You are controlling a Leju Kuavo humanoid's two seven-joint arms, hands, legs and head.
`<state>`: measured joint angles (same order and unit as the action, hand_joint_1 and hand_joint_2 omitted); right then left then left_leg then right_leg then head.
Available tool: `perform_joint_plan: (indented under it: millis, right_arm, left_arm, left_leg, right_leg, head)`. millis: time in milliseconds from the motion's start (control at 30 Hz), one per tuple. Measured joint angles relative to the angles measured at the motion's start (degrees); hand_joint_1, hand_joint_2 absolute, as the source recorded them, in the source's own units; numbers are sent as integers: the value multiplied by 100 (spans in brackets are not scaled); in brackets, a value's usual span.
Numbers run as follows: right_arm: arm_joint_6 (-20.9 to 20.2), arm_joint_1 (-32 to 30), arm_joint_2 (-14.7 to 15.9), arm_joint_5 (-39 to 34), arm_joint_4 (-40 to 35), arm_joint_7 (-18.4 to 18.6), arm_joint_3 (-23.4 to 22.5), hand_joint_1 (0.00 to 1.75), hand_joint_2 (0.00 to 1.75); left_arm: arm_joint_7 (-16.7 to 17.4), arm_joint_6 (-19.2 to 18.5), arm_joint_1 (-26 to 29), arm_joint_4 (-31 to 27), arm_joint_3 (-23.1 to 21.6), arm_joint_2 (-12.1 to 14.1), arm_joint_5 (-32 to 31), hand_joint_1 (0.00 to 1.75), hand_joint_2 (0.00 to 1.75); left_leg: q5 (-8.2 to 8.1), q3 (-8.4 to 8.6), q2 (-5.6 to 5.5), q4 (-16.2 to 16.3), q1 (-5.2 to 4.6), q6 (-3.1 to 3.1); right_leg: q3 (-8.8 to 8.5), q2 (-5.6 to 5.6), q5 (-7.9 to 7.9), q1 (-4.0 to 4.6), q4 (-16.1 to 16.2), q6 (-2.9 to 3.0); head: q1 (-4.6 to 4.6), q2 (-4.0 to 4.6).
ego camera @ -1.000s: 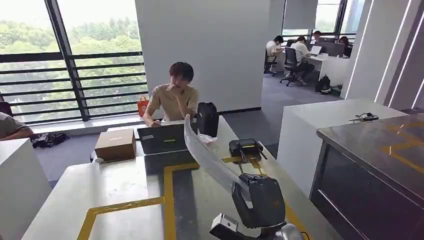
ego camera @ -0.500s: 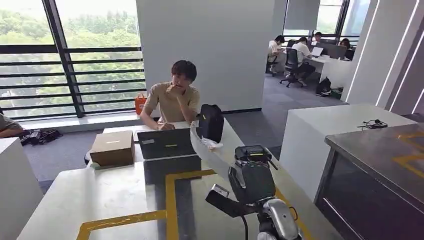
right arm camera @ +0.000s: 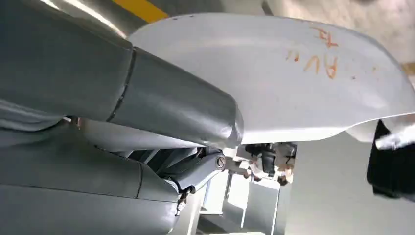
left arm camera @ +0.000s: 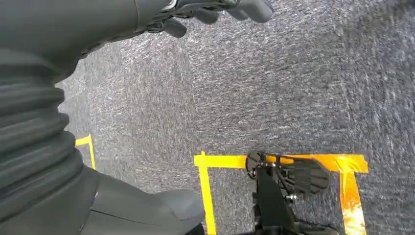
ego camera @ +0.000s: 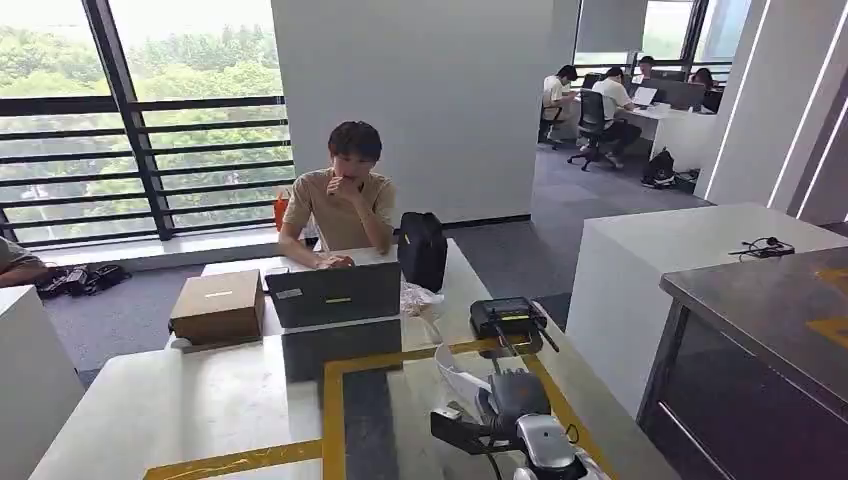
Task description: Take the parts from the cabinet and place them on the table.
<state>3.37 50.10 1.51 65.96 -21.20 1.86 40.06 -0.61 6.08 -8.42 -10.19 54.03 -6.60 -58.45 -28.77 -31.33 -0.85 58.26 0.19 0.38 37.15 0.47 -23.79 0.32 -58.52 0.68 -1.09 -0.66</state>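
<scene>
My right hand (ego camera: 515, 400) grips a long, curved white part (ego camera: 452, 372) low over the near end of the white table (ego camera: 200, 400), inside the yellow tape outline. The part leans from the hand toward the far left. In the right wrist view the white part (right arm camera: 293, 73) carries orange handwriting and lies against the thick grey thumb (right arm camera: 171, 107). My left hand (left arm camera: 220, 10) hangs over grey carpet with nothing in it, fingers loosely apart.
On the table's far half stand a laptop (ego camera: 335, 295), a cardboard box (ego camera: 218, 305), a black bag (ego camera: 422, 250) and a black device (ego camera: 510, 315). A person (ego camera: 345, 200) sits behind the laptop. A steel-topped cabinet (ego camera: 760, 300) and a white counter (ego camera: 680, 250) stand to the right.
My right hand has come down with the white part, from raised and steeply tilted to low over the table. The camera has shifted a little.
</scene>
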Motion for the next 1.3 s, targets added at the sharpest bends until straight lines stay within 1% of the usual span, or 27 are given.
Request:
perform_joint_plan:
  millis: [100, 200, 233, 267, 300, 333, 600, 633, 800, 900, 967, 1000, 1067, 1100, 1167, 1200, 1300]
  right_arm:
    - [-11, -131, -13, -4, 146, 7, 22, 175, 0]
    - [-79, -156, -17, -2, 223, -13, 31, 175, 0]
    - [-103, -157, -20, -4, 242, -20, 31, 175, 0]
    - [-114, -156, -20, -4, 260, -26, 31, 175, 0]
    - [-118, -157, -20, -2, 273, -28, 31, 175, 0]
    - [-125, -157, -22, -2, 288, -28, 31, 0, 0]
    - [-92, -168, -76, 2, 341, -129, 37, 0, 0]
    - [-72, -175, -81, 2, 341, -131, 37, 0, 0]
    - [131, -181, -96, -74, 343, -258, 37, 0, 0]
    - [454, -161, -94, -236, 341, -412, 33, 0, 0]
    - [745, -125, -96, -428, 306, -581, -41, 0, 0]
    - [815, -83, -96, -510, 277, -641, -64, 0, 0]
    - [977, -5, -96, -886, 148, -956, -199, 0, 0]
    - [999, 43, -101, -1048, 67, -1082, -291, 0, 0]
    - [960, 120, -105, -1557, -226, -1396, -524, 0, 0]
    - [876, 157, -103, -1767, -414, -1449, -643, 0, 0]
    - [876, 208, -85, -2309, -1024, -1650, -923, 0, 0]
  left_arm:
    - [2, 0, -21, -2, -2, 15, 20, 0, 175]
    - [-11, 0, -20, -2, -2, 28, 22, 0, 175]
    - [-20, 2, -20, -2, -2, 33, 22, 0, 175]
    - [-35, 2, -19, -2, -2, 33, 22, 0, 175]
    - [-46, 2, -19, -2, -2, 33, 22, 0, 175]
    - [-50, 2, -19, 0, -2, 33, 24, 0, 175]
    - [-46, -15, -7, 0, -2, 42, 138, 0, 175]
    - [-61, -46, -2, 2, -2, 46, 140, 0, 0]
    - [-81, -155, 4, 2, -2, 61, 135, 0, 0]
    - [-94, -168, 5, 2, -2, 68, 136, 0, 0]
    - [-50, -153, 8, 2, -2, 70, 140, 0, 0]
    - [-44, -149, 14, 2, -2, 70, 142, 0, 0]
    - [7, -107, 22, 2, 0, 70, 162, 0, 0]
    - [11, -96, 29, 2, 2, 77, 177, 0, 0]
    - [9, -72, 36, 2, 2, 81, 195, 0, 0]
    - [7, -66, 45, 2, 4, 87, 199, 0, 0]
    - [-9, -46, 62, 2, 11, 96, 208, 0, 0]
  left_leg:
    - [-9, 22, 7, -44, 0, -14]
    - [-7, 28, 16, -57, 1, -24]
    - [-7, 29, 17, -59, 2, -38]
    - [-2, 29, 19, -61, 5, -73]
    - [0, 29, 19, -61, 6, -88]
    - [1, 29, 19, -62, 6, -88]
    - [5, 44, 19, -52, 0, -95]
    - [5, 46, 19, -50, 0, -94]
    - [4, 50, 19, -45, -3, -93]
    - [4, 51, 19, -42, -3, -93]
    - [4, 50, 19, -41, -3, -92]
    - [4, 50, 19, -41, -3, -92]
    - [0, 47, 19, -30, -9, -88]
    - [-10, 0, 17, -18, -21, -70]
    - [-17, 1, 21, -10, -22, -59]
    - [-20, -1, 21, -6, -24, -54]
    - [-19, 5, 21, 24, -31, -31]
  right_leg:
    - [0, 4, -18, 1, 0, 27]
    - [0, 7, -23, 5, -1, 35]
    - [-1, 6, -24, 8, -1, 38]
    - [-1, 6, -24, 9, -3, 39]
    - [-1, 6, -23, 9, -4, 40]
    - [-3, 5, -22, 9, -4, 41]
    - [-30, 4, -12, -5, -4, 38]
    - [-34, 4, -12, -6, -4, 38]
    - [-40, 4, -10, -10, -3, 34]
    - [-43, 4, -8, -11, -2, 32]
    - [-43, 4, -8, -12, -2, 30]
    - [-44, 4, -5, -13, -3, 27]
    - [-45, 5, -1, -20, 3, 22]
    - [-45, 5, 4, -25, 5, 9]
    - [-45, 4, 1, -24, 4, 3]
    - [-45, 4, 2, -25, 4, -1]
    - [-45, 5, 15, -30, 5, -24]
  head:
    - [0, 0]
    - [-2, 0]
    - [-2, 0]
    - [-2, 0]
    - [-2, 0]
    - [-2, 0]
    - [-2, 0]
    - [-2, 0]
    - [-2, 0]
    - [-2, 0]
    - [-2, 0]
    - [-2, 0]
    - [-2, 0]
    - [-2, 0]
    - [-2, 0]
    - [-2, 0]
    - [-2, 0]
